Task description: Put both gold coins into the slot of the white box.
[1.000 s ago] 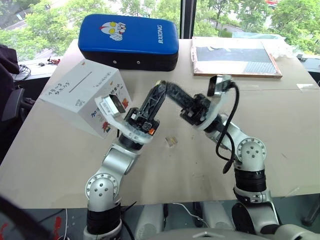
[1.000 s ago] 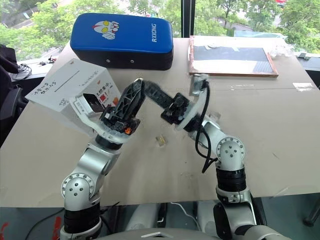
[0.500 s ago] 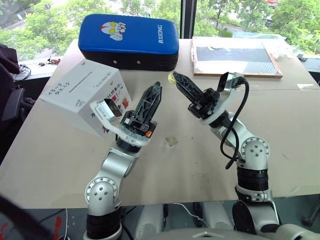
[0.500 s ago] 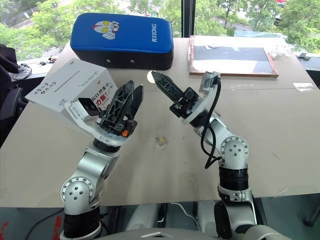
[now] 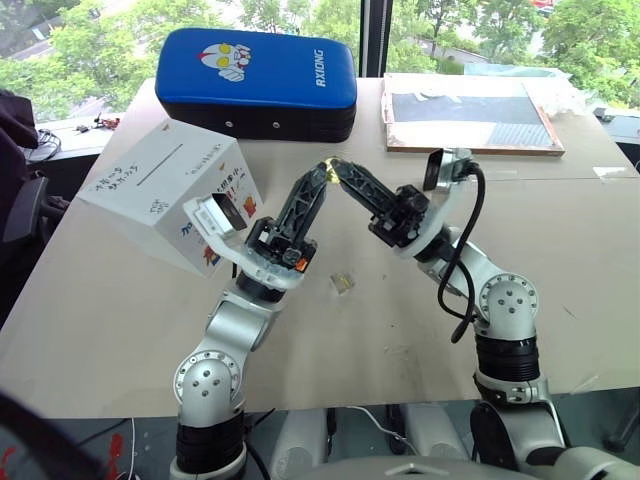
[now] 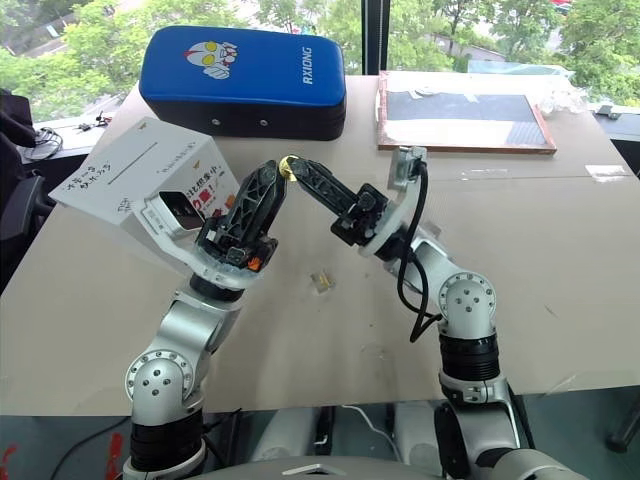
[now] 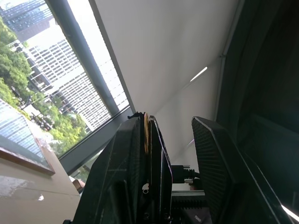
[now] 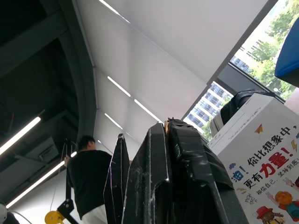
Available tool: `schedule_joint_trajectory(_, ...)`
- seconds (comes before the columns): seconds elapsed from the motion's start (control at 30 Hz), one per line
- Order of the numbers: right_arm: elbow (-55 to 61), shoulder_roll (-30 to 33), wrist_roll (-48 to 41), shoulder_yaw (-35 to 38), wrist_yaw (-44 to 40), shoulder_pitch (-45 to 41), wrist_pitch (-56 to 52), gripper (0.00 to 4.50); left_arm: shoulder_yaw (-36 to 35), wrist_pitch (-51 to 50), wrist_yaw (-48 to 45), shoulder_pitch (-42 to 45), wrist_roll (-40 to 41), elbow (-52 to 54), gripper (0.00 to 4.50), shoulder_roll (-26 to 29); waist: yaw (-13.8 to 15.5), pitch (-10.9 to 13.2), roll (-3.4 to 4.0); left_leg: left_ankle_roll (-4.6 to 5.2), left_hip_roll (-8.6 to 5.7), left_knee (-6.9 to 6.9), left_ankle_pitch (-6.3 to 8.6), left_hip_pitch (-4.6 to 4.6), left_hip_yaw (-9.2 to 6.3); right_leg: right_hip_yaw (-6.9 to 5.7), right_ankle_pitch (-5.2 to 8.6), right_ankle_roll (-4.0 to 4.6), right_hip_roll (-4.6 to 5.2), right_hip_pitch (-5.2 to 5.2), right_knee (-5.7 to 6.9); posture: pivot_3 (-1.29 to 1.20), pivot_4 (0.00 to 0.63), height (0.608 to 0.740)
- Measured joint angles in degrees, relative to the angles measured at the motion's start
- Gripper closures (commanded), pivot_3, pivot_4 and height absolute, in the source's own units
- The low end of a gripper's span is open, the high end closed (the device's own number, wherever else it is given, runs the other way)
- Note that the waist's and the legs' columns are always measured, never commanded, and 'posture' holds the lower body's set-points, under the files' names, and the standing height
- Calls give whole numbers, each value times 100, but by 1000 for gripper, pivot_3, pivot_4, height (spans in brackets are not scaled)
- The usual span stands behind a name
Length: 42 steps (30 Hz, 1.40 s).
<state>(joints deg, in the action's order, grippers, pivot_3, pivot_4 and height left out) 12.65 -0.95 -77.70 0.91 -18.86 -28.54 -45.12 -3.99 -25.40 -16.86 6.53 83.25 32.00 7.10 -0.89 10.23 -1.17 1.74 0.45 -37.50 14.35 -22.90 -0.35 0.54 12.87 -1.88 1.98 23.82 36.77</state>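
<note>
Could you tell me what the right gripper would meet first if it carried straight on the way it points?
Probably the left gripper: the right gripper, holding a gold coin, already has its tips against it.

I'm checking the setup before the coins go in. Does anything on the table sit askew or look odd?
Yes: the white box sits tilted, tipped up on one edge, so its slot slopes. A small clear plastic piece lies loose on the table.

Left tool (image 7: 180, 140): your fingers stand apart.
Gold coin (image 7: 146, 133): edge-on, pinched between the right tool's (image 7: 145, 122) closed fingers.
</note>
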Motion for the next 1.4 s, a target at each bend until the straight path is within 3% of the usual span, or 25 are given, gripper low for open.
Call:
schedule_joint_trajectory(0.1,22,4,1,-5,-15,0,1,4500,0,-1,-36,-1,1,0,2743,-6,0,0,0,0,0,0,0,0,1,0,0,0,0,0,0,0,150,740)
schedule_joint_trajectory(0.2,37,4,-1,-14,-16,0,1,4500,-2,-2,-37,-8,1,0,3432,-22,0,0,0,0,0,0,0,0,1,-1,0,0,0,0,0,0,150,740)
schedule_joint_trajectory(0.23,56,1,-5,-24,-36,0,-1,4500,-3,-2,-35,-22,0,-6,4000,-24,-1,0,0,0,0,0,0,0,1,-1,0,0,0,0,0,0,150,740)
schedule_joint_trajectory(0.3,116,-3,-13,-52,-67,-2,-7,4500,-6,-3,-35,-51,1,-12,4375,-27,-1,0,0,0,0,0,0,0,-2,0,0,0,0,0,0,0,150,740)
schedule_joint_trajectory(0.67,118,6,-11,-50,-74,-3,-75,4500,0,-52,-27,-31,4,-34,4375,-48,3,0,0,0,0,0,0,0,-1,0,0,0,0,0,0,0,150,740)
schedule_joint_trajectory(0.77,118,38,2,-51,-94,-3,-85,3507,1,-62,35,22,4,-74,4500,-49,3,0,0,0,0,0,0,0,0,-1,0,0,0,0,0,0,150,740)
schedule_joint_trajectory(0.93,130,53,223,-83,-66,-3,-30,1086,-3,-62,176,127,0,-128,4500,-74,4,0,0,0,0,0,0,0,-1,-2,0,-1,0,0,0,0,150,740)
schedule_joint_trajectory(1.03,130,116,447,-22,-67,15,99,1086,-57,-60,202,212,-24,-128,4500,49,7,0,0,0,-1,0,0,0,-1,-3,0,0,0,0,1,0,150,740)
schedule_joint_trajectory(1.1,114,290,556,62,-108,67,162,1086,-217,-89,195,233,-48,-128,4500,332,6,0,0,0,-1,0,0,0,-1,-5,0,0,-1,0,1,0,150,740)
schedule_joint_trajectory(1.27,99,1070,1075,280,-736,100,351,1086,-1115,-267,-10,753,-35,-235,4500,1709,7,0,0,0,-1,0,0,2,-1,-20,0,-1,-1,0,2,0,150,740)
schedule_joint_trajectory(1.4,139,2194,2208,-115,-1944,-488,733,1086,-1752,-750,-620,1248,-431,-737,4500,3632,-28,19,6,0,-3,10,0,6,14,-7,5,-7,-5,15,4,0,150,740)
